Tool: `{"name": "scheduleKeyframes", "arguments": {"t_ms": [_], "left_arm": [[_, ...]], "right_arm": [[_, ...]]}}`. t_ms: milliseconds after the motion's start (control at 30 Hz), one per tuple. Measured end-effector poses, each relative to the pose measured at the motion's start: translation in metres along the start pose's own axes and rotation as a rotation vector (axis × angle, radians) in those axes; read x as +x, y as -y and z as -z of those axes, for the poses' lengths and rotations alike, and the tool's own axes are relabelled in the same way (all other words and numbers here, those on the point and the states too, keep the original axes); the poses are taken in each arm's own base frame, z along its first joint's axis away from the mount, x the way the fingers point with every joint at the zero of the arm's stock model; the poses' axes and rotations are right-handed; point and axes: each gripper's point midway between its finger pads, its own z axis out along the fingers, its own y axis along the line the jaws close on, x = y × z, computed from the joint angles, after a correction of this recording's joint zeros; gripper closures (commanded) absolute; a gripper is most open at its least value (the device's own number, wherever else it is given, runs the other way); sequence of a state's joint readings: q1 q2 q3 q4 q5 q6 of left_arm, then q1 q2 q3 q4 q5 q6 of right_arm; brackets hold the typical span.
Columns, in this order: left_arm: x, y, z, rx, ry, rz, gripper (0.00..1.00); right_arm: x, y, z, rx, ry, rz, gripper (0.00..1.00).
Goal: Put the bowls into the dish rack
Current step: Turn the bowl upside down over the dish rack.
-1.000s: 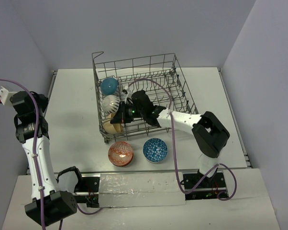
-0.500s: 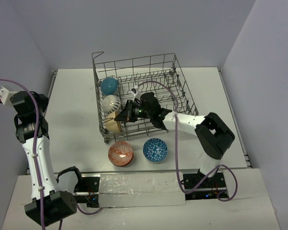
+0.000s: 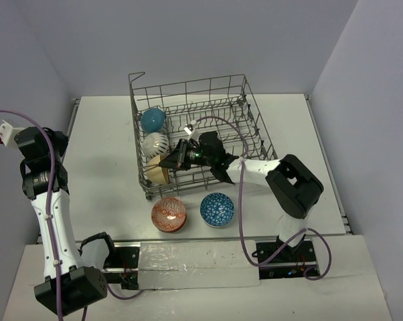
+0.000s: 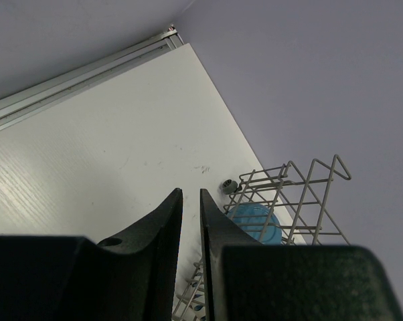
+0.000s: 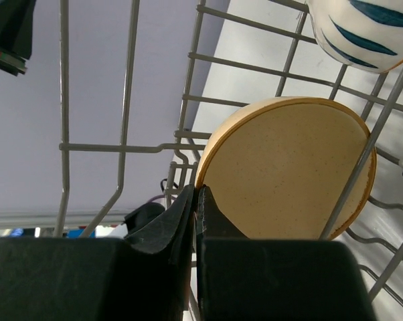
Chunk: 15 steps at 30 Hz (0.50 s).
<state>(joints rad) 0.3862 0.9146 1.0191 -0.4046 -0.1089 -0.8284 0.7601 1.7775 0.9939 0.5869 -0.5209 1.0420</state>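
The dish rack [image 5: 108,146] is thin grey metal wire, smooth and a little shiny. The tan bowl [image 5: 288,167] looks matt, with tiny dark specks. The white bowl with blue stripes [image 5: 362,33] is glossy. The blue bowl [image 3: 152,120] shines too. The white table [image 4: 88,147] is smooth, with faint lines like wood grain.
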Motion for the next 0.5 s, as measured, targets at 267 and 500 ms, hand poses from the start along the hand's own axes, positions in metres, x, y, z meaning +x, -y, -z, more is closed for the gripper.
{"name": "scheduleKeyframes", "arguments": {"t_ms": [267, 500], "left_arm": [[0.001, 0.0, -0.001, -0.002, -0.004, -0.001, 0.78], [0.002, -0.001, -0.002, -0.004, -0.008, -0.002, 0.78]], "right_arm": [[-0.009, -0.014, -0.001, -0.068, 0.031, -0.031, 1.0], [-0.013, -0.026, 0.0, -0.116, 0.042, -0.03, 1.0]]}}
